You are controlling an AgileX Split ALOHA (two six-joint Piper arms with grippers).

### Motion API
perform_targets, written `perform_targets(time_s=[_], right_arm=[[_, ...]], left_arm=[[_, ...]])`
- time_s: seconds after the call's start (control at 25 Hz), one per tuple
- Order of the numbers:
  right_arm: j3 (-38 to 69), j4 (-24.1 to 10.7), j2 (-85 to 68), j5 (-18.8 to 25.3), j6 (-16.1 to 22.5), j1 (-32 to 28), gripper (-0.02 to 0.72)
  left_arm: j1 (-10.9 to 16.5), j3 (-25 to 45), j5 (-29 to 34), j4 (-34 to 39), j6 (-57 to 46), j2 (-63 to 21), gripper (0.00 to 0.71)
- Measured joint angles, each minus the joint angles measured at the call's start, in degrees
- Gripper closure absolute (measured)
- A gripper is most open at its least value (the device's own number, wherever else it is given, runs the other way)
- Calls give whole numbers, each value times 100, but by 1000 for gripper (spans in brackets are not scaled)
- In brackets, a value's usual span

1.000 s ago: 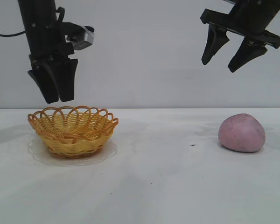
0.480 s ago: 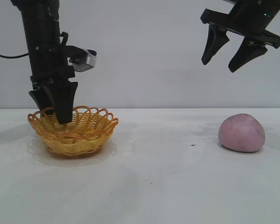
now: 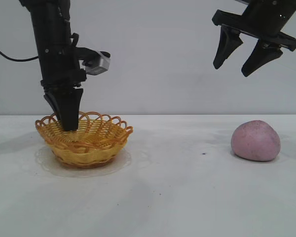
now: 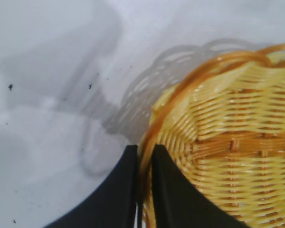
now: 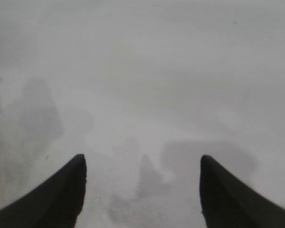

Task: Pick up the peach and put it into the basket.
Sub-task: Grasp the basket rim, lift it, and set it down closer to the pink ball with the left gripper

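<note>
The yellow-orange wicker basket (image 3: 84, 140) stands on the white table at the left. My left gripper (image 3: 69, 127) reaches down onto its far-left rim and is shut on that rim (image 4: 154, 126), one finger inside the basket and one outside. The pink-mauve speckled peach (image 3: 255, 140) lies on the table at the right, untouched. High above it and a little to the left, my right gripper (image 3: 233, 69) hangs open with nothing between its fingers. The right wrist view holds only bare table under that gripper (image 5: 142, 159).
The white table (image 3: 177, 187) stretches between basket and peach, with a small dark speck (image 3: 203, 153) near the middle. A pale wall stands behind. A cable (image 3: 10, 57) runs off to the left from the left arm.
The left gripper came down onto the basket's rim and shut on it. The basket has shifted slightly to the right. The right gripper and the peach have not moved.
</note>
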Motion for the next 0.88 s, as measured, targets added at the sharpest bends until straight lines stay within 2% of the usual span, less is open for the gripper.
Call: perform_targets(time_s=[0.12, 0.4, 0.56, 0.68, 0.88], right_arm=[[0, 0, 0, 0, -22, 0, 275], [0, -8, 0, 0, -22, 0, 275], [0, -8, 0, 0, -22, 0, 275], [0, -8, 0, -11, -22, 0, 275], [0, -12, 0, -11, -22, 0, 275]], left_arm=[[0, 0, -1, 0, -552, -127, 710], [103, -5, -24, -232, -2558, -565, 710], [129, 258, -34, -674, -3017, -934, 710], [108, 881, -237, -1092, -3127, -1395, 710], [-196, 2514, -1390, -1647, -3158, -2192, 710]])
